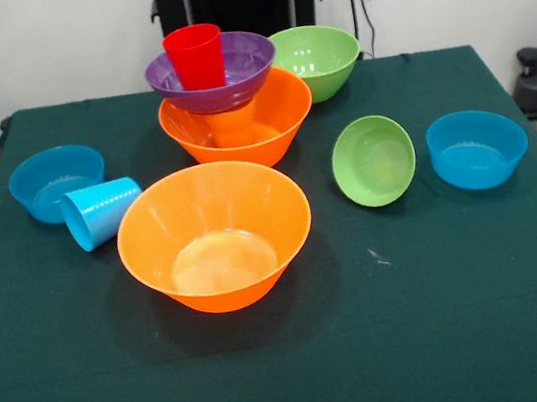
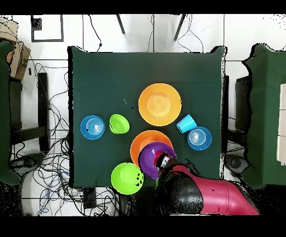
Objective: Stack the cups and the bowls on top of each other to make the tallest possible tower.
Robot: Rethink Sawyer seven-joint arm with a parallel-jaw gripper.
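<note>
The tower stands at the robot's side of the table: a large orange bowl (image 1: 277,124) (image 2: 141,144) holds an orange cup (image 1: 234,125), which carries the purple bowl (image 1: 244,68) (image 2: 149,159), with the red cup (image 1: 195,57) (image 2: 163,161) upright in it. A second large orange bowl (image 1: 215,234) (image 2: 160,104) sits in front. The light blue cup (image 1: 100,213) (image 2: 186,122) lies on its side against a small blue bowl (image 1: 56,182) (image 2: 199,138). My red and black arm (image 2: 206,193) shows only in the overhead view, beside the tower; the gripper is open above the red cup.
A large green bowl (image 1: 316,60) (image 2: 127,178) sits next to the tower. A small green bowl (image 1: 374,160) (image 2: 119,123) rests tilted beside the other small blue bowl (image 1: 478,147) (image 2: 92,127). The green cloth (image 1: 421,340) covers the table.
</note>
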